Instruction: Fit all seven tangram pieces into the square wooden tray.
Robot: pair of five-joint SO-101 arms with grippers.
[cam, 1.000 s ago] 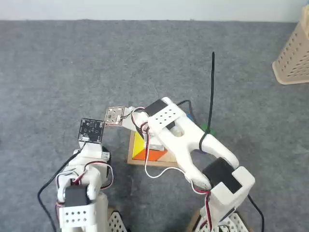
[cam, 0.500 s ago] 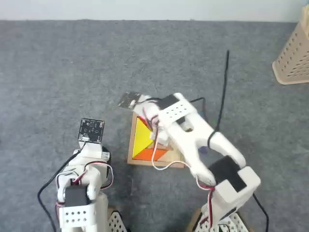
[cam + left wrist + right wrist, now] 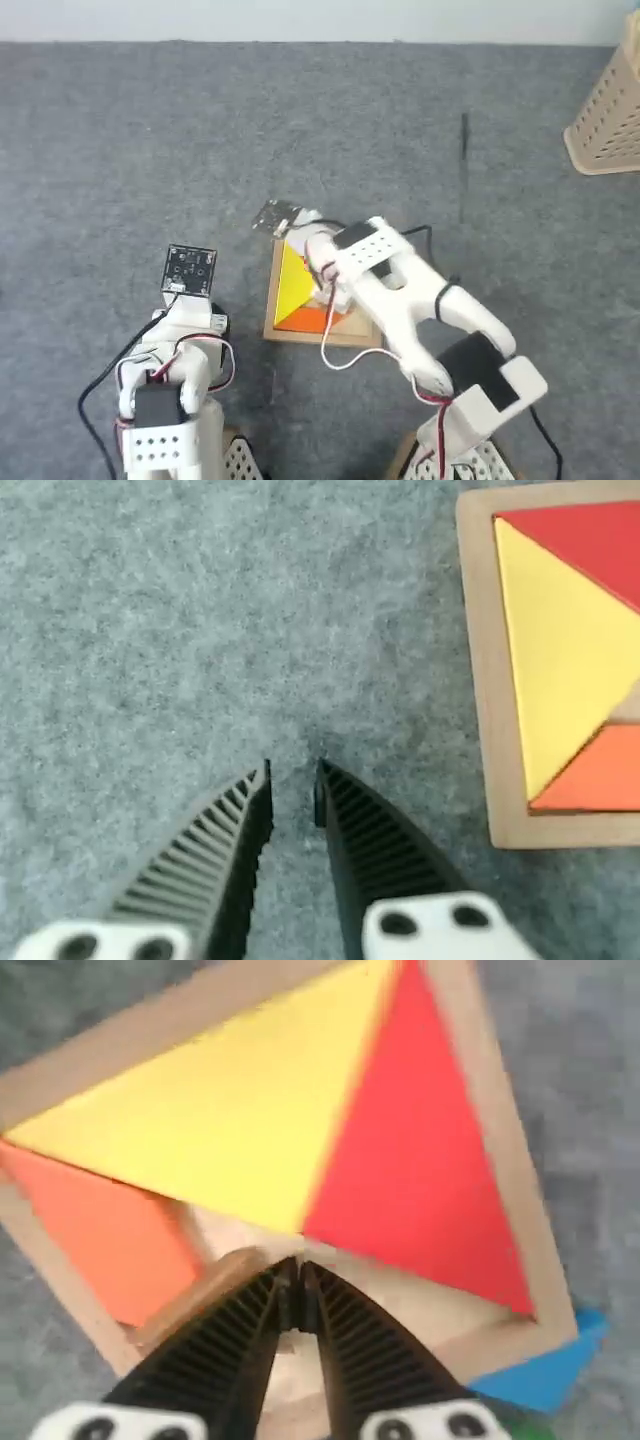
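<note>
The square wooden tray [image 3: 268,300] lies on the grey carpet in front of both arms. A yellow triangle [image 3: 220,1130], a red triangle [image 3: 420,1180] and an orange piece [image 3: 90,1240] lie in it. Bare wood shows beside them. My right gripper [image 3: 297,1268] hangs shut over that bare patch, with nothing visible between its fingers. The right arm [image 3: 365,250] covers much of the tray from above. A blue piece [image 3: 545,1370] lies on the carpet just outside the tray's rim [image 3: 505,1160]. My left gripper [image 3: 293,772] hovers over bare carpet beside the tray [image 3: 475,630], its fingers a narrow gap apart and empty.
A beige perforated basket [image 3: 610,110] stands at the far right edge. A thin black cable [image 3: 463,165] sticks up from the right arm. Open carpet stretches to the far side and the left.
The right arm has swung away from the left arm and settled lower over the tray, its wrist turned. The black cable shifted with it. The left arm has stayed still.
</note>
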